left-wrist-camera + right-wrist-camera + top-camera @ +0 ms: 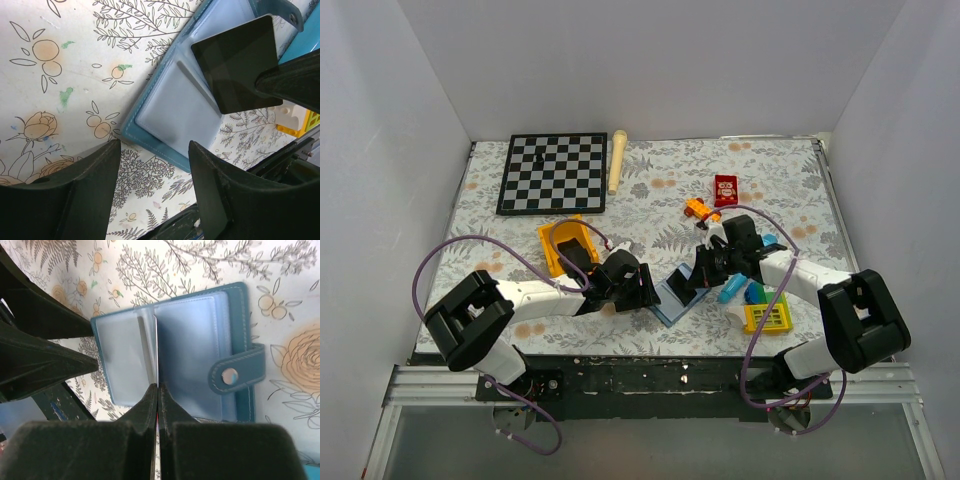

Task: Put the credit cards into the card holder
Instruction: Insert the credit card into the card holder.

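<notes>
The card holder lies open like a book on the floral table, its pale blue-grey pockets facing up and its snap tab off to one side. My right gripper is shut on a black credit card. It holds the card on edge above the holder's middle fold, where the right wrist view shows it as a thin line. My left gripper stands open just off the holder's near edge, with only tablecloth and that edge showing between its fingers.
A chessboard and a wooden pin lie at the back. A red box and an orange toy sit behind the right arm. A yellow tray, a blue tube toy and a yellow basket flank the holder.
</notes>
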`<control>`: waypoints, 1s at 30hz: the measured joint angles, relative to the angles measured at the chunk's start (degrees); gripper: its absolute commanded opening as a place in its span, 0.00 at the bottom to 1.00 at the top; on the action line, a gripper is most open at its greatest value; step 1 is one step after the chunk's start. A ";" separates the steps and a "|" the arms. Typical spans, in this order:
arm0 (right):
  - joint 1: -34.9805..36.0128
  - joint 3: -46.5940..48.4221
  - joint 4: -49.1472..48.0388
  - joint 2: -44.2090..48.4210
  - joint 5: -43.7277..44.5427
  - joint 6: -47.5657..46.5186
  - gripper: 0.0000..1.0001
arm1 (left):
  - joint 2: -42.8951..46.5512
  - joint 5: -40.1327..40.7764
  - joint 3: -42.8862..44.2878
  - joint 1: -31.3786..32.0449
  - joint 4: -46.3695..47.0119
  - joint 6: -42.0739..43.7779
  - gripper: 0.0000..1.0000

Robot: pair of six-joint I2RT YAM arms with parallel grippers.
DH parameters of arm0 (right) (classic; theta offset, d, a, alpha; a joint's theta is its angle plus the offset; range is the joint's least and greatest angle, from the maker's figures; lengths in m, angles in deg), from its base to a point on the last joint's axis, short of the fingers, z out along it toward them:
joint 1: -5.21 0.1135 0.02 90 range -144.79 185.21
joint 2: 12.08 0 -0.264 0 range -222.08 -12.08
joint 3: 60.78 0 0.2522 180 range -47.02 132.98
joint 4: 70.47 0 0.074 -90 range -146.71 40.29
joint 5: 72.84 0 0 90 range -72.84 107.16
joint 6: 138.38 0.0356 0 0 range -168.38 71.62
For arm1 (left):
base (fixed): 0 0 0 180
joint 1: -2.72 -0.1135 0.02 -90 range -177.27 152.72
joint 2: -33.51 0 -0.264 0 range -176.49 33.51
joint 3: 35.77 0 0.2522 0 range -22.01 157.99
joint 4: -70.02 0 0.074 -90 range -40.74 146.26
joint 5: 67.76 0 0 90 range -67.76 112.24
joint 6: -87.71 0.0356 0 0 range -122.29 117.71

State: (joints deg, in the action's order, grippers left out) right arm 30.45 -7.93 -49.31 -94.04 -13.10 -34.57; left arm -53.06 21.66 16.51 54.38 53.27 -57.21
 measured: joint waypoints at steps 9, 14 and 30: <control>0.02 -2.64 -1.25 0.76 -0.68 2.78 0.01 | 0.04 0.20 0.00 0.02 -0.04 -0.02 0.56; 0.02 -5.07 -3.50 1.99 -0.79 5.64 0.01 | 0.07 0.20 0.00 0.00 -0.04 0.00 0.56; 0.24 -11.47 -16.98 1.64 -2.21 16.83 0.01 | 0.07 0.22 0.02 0.00 -0.22 0.02 0.56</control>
State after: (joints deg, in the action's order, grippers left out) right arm 30.69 -19.40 -66.29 -92.40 -15.31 -17.74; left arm -52.99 21.88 16.53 54.38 53.05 -57.19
